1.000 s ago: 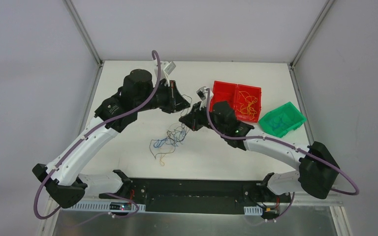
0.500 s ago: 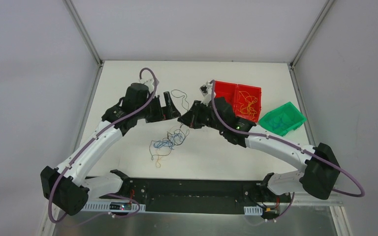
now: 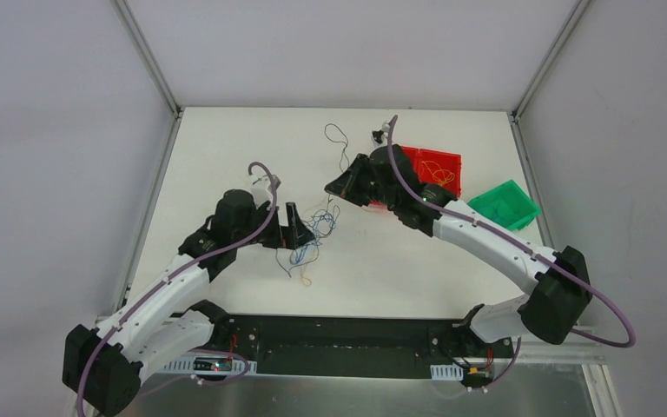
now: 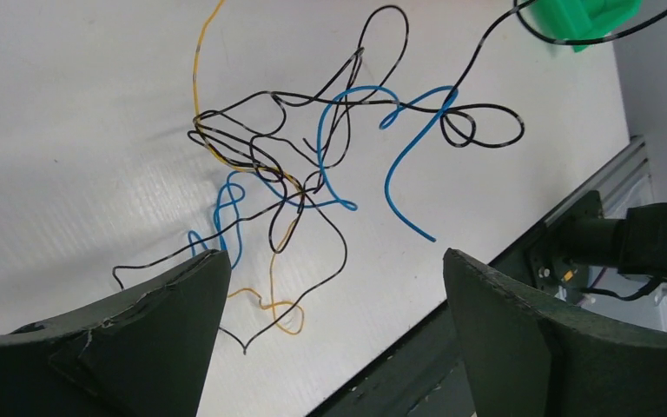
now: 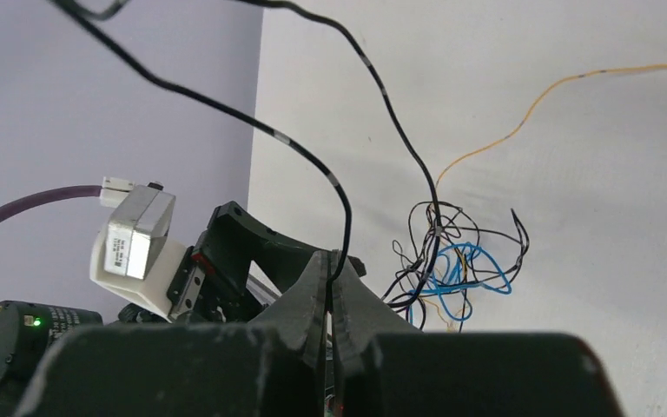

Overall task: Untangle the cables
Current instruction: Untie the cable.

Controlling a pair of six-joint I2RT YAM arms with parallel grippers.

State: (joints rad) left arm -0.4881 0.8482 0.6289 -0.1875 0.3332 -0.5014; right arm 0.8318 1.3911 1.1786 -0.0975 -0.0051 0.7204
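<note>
Right tool [image 5: 330,265] pinched shut on a black wire [image 5: 346,208] rising off the tabletop [image 3: 226,148]; left tool [image 4: 334,269] gapes wide, empty, just above the cable clump [image 4: 278,174] lying mid-tabletop. Risk: clump is unpinned, so pulling the wire may drag the whole lot along or cinch it tighter; thin wire may also slip the pinch

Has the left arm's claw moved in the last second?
Yes. The left claw has drawn back from level with the red bin toward the near edge of the table, and is now open by the tangled cables.
</note>
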